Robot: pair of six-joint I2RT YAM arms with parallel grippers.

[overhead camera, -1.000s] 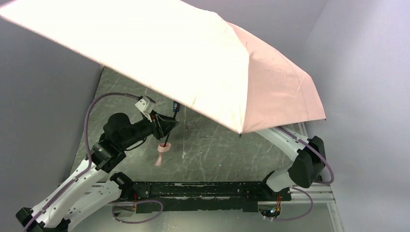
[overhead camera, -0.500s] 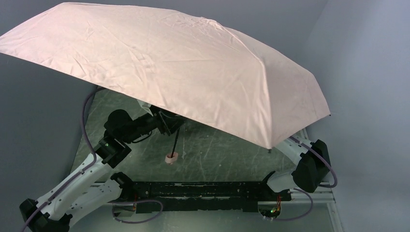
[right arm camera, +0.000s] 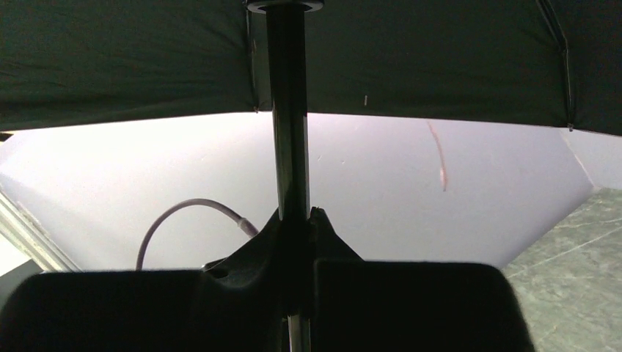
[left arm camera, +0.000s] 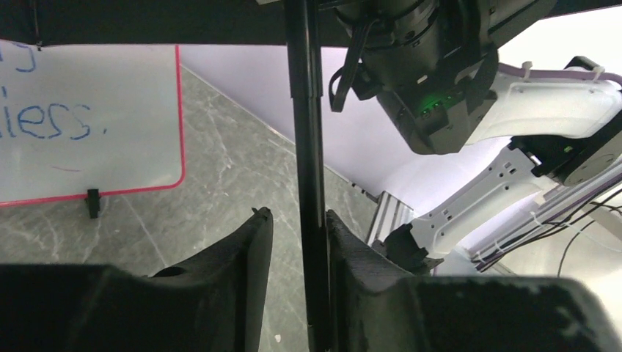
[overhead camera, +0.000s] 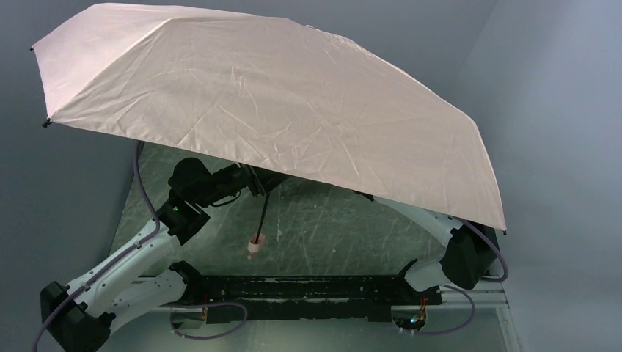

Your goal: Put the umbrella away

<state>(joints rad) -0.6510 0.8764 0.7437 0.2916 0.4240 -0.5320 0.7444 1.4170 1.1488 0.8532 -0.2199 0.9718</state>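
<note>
**Desk:** Where's the umbrella (overhead camera: 279, 110)?

**Me:** Up in the air, fully open. The pink canopy (overhead camera: 220, 81) is spread over most of the table (overhead camera: 330, 220) and hides a good part of both arms from the overhead view. The black shaft (left arm camera: 308, 147) runs down at a slight tilt. The small pink handle (overhead camera: 254, 246) hangs low over the table, and I can't tell if it touches.

**Desk:** Grippers?

**Me:** My right gripper (right arm camera: 297, 213) is clamped on the shaft, fingers pressed together around it, not far below the hub. My left gripper (left arm camera: 297, 215) sits lower on the same shaft with its jaws apart. The shaft stands between the fingers with a gap on one side, so it isn't gripping. The right alone carries the weight, as I read it.

**Desk:** Progress?

**Me:** Early, by my judgement. The umbrella is lifted and under control, nothing more. The canopy hasn't been collapsed, the shaft is at full length, and nothing is folded or stowed.

**Desk:** Anything else nearby?

**Me:** A red-framed whiteboard (left arm camera: 88, 125) stands on the table behind. It isn't part of the job.
</note>
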